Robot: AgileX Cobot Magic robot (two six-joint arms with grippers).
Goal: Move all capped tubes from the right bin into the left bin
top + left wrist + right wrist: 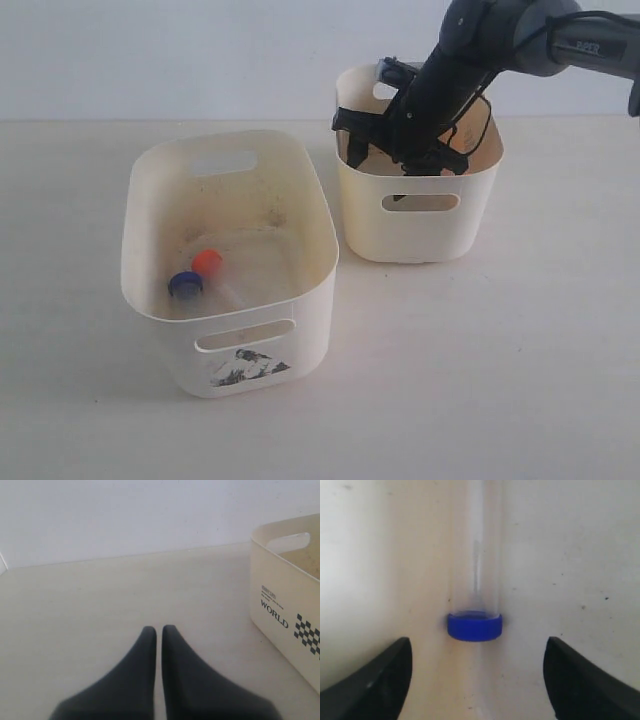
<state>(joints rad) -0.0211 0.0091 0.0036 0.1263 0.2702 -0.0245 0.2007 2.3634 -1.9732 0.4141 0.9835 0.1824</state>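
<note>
Left bin (315,320), right bin (420,235): smooth plastic. Tube (475,555): clear, glossy. Table (500,380): matt.

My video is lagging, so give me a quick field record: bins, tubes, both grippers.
left bin: holds blue-capped tube and orange-capped tube
right bin: third tube, blue cap, inside
right gripper: open, inside right bin, straddling third tube
left gripper: shut, empty, over table beside left bin
</note>
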